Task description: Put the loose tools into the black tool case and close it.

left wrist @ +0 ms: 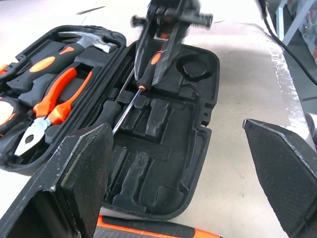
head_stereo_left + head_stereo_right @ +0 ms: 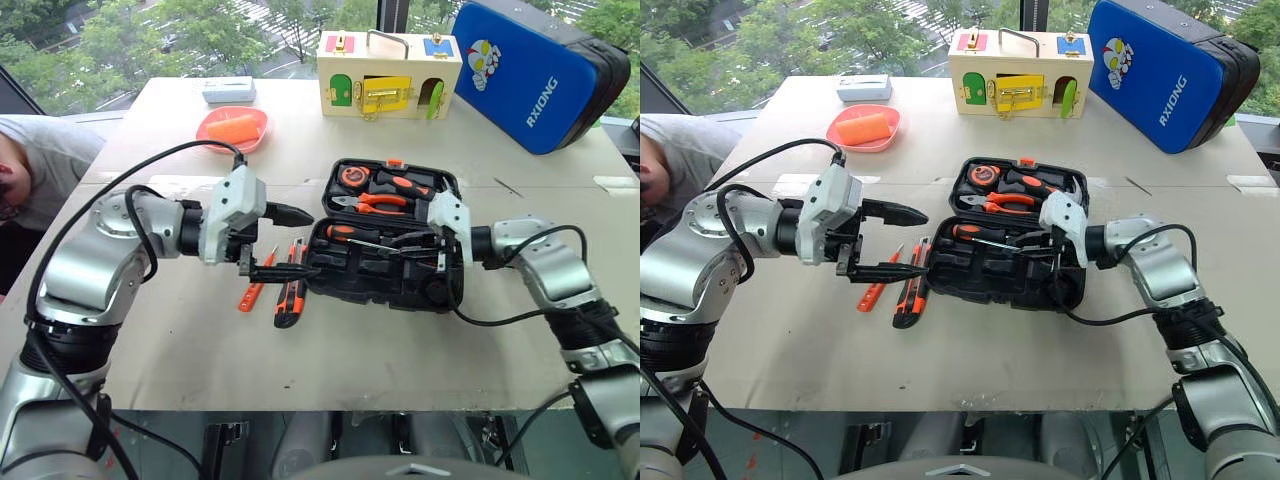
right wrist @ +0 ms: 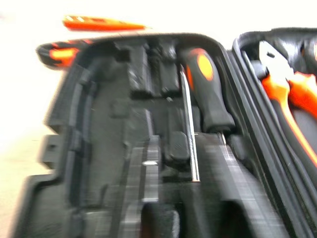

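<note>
Table: pale beige table point(image 2: 330, 350), flat and matte, by a window with green trees outside.
Case: one black tool case point(image 2: 385, 272), moulded plastic, lying open mid-table; far half holds hammer point(image 1: 91, 40), pliers point(image 2: 372, 203) and tape measure point(image 2: 354, 176).
Screwdrivers: two black-and-orange screwdrivers point(image 2: 352, 233) in the near half (slim steel shafts); one slim orange tester point(image 2: 254, 287) on the table just left of the case.
Knife: one black-and-orange utility knife point(image 2: 290, 296) beside the tester.
Left tool point(image 2: 902, 242): fingers spread wide, empty, above the knife.
Right tool point(image 1: 157, 64): fingers apart, over the near half around the handle of one screwdriver.
Background: wooden box point(image 2: 388, 72), blue bag point(image 2: 535, 70), orange dish point(image 2: 232, 128).
</note>
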You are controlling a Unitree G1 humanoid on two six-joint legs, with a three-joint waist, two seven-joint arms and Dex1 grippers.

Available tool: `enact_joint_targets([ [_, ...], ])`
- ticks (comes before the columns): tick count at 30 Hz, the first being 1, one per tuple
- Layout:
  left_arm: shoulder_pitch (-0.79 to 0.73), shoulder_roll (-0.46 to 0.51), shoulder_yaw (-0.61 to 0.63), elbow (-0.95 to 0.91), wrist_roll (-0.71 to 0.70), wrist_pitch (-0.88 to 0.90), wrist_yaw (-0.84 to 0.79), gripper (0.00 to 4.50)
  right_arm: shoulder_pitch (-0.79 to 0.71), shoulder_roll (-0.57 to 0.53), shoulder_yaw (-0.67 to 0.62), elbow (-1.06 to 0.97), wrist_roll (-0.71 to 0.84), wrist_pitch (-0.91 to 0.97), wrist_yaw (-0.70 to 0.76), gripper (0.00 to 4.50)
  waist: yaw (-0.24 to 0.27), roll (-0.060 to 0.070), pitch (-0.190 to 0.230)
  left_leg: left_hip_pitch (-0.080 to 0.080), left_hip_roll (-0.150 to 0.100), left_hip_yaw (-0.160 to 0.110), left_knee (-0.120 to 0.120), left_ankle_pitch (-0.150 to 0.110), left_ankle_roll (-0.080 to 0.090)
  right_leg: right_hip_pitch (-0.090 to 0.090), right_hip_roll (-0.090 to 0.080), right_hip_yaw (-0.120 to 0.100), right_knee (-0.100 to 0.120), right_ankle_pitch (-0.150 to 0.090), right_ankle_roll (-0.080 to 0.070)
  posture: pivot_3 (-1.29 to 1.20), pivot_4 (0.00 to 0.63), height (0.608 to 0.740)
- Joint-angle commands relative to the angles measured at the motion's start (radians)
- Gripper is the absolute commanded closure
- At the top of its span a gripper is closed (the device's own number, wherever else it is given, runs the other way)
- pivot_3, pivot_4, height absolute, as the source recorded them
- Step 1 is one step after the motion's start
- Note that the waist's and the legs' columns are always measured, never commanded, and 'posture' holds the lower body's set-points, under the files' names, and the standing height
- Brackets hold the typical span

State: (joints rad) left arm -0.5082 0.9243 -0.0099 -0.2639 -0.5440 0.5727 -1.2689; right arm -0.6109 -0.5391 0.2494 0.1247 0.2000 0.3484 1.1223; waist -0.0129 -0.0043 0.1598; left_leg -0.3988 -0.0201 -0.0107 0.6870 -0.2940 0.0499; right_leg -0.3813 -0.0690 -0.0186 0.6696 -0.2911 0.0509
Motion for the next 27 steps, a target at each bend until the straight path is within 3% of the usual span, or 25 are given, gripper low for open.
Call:
enact_joint_targets([
  [1, -0.007, 0.002, 0.017, -0.017, -0.002, -0.014, 0.005, 0.0, -0.034, 0.017, 0.017, 0.051, -0.051, -0.046, -0.027, 4.47, -0.001, 0.0, 0.0, 0.0, 0.0, 0.0, 0.0, 0.0, 0.0, 0.0, 0.0, 0.0, 0.0, 0.0, 0.0, 0.0, 0.15, 0.735],
  [5, -0.007, 0.002, 0.02, -0.019, -0.002, -0.013, 0.011, 0.0, -0.028, -0.002, 0.074, 0.1, -0.144, -0.113, -0.029, 4.47, -0.001, 0.0, 0.0, 0.0, 0.0, 0.0, 0.0, 0.0, 0.0, 0.0, 0.0, 0.0, 0.0, 0.0, 0.0, 0.0, 0.15, 0.735],
  [19, -0.001, -0.003, 0.02, -0.015, 0.001, -0.017, 0.022, 0.0, -0.024, 0.008, 0.052, 0.1, -0.135, -0.046, -0.034, 4.47, 0.0, -0.001, -0.001, 0.003, 0.0, 0.0, 0.001, 0.0, -0.001, 0.001, 0.0, 0.001, 0.002, 0.0, 0.0, 0.0, 0.15, 0.735],
  [27, 0.069, 0.012, 0.088, -0.042, -0.022, 0.035, 0.087, 0.0, -0.044, 0.053, -0.097, -0.107, 0.094, 0.002, 0.014, 4.47, -0.005, 0.0, 0.0, 0.002, 0.0, 0.0, -0.001, 0.0, -0.001, -0.001, 0.0, 0.002, 0.003, 0.0, 0.0, 0.0, 0.15, 0.735],
])
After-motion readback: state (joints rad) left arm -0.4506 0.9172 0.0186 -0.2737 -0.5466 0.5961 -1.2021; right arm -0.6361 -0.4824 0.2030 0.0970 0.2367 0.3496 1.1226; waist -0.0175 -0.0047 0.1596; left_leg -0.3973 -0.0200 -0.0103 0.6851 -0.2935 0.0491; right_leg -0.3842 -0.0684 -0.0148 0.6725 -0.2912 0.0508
